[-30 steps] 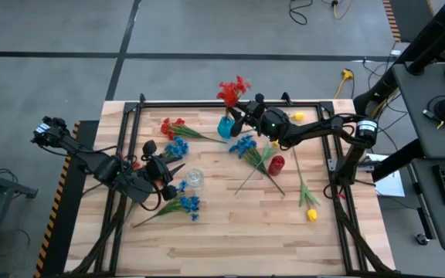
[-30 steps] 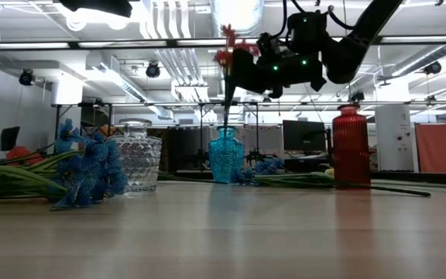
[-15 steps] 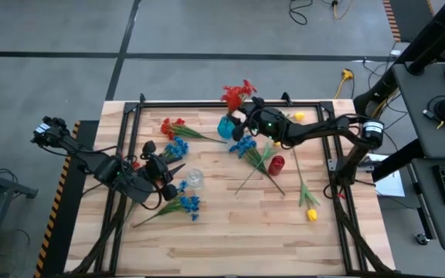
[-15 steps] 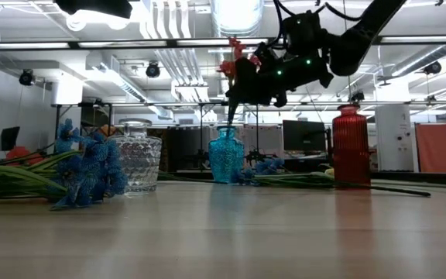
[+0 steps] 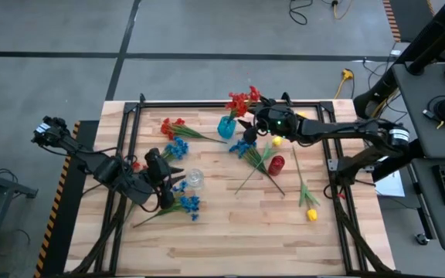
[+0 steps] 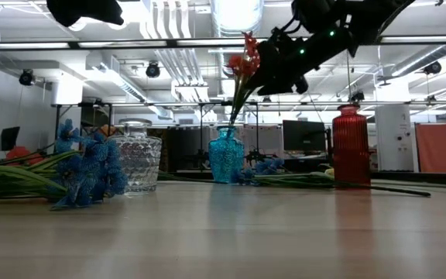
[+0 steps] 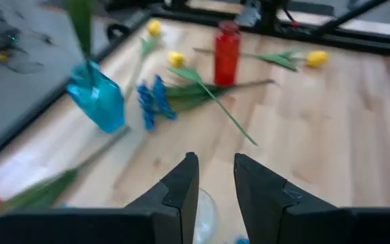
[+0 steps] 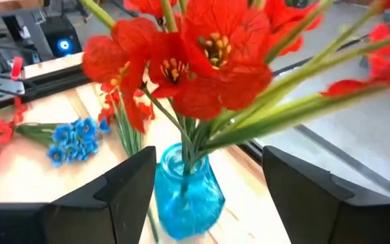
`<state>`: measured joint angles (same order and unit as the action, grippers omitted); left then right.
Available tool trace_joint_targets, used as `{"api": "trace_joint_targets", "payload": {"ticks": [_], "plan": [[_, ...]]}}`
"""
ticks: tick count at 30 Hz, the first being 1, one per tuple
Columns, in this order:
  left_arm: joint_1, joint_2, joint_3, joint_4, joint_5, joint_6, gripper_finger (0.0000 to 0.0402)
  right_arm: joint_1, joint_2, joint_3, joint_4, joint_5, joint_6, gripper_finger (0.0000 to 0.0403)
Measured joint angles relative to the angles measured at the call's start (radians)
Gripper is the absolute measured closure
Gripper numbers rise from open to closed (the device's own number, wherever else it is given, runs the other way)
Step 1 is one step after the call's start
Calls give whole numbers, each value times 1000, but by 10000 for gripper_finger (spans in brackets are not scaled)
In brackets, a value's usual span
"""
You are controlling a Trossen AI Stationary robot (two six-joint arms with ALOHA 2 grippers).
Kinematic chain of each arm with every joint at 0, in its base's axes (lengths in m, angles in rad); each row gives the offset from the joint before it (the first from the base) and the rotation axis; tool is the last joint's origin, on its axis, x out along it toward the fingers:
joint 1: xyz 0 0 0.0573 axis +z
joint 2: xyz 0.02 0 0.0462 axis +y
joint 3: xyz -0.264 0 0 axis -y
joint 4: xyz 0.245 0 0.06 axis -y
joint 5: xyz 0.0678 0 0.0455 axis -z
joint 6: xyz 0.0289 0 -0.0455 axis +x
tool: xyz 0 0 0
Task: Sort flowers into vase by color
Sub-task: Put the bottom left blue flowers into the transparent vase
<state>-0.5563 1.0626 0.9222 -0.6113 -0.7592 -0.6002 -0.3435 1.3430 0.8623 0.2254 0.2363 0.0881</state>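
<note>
The red flowers stand in the blue vase, and the right tool is open beside them, holding nothing. Best to lift it straight clear, so the leaning stems don't snag; the left tool, near the clear vase, is narrowly parted and empty.

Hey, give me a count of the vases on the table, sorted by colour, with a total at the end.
Blue vase: 1
Clear glass vase: 1
Red vase: 1
Total: 3
</note>
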Motion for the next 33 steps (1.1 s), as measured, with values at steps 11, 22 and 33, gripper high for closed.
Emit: {"api": "trace_joint_targets", "payload": {"ticks": [11, 22, 33], "plan": [[-36, 15, 0, -246, 272, -427, 323, 26, -134, 0, -204, 1, 44, 143], [-174, 264, -1, -253, 432, -628, 321, 125, -202, 0, -321, 1, 100, 152], [-187, 465, -1, -332, 464, -755, 224, 241, -204, 0, -340, 79, 112, 152]]}}
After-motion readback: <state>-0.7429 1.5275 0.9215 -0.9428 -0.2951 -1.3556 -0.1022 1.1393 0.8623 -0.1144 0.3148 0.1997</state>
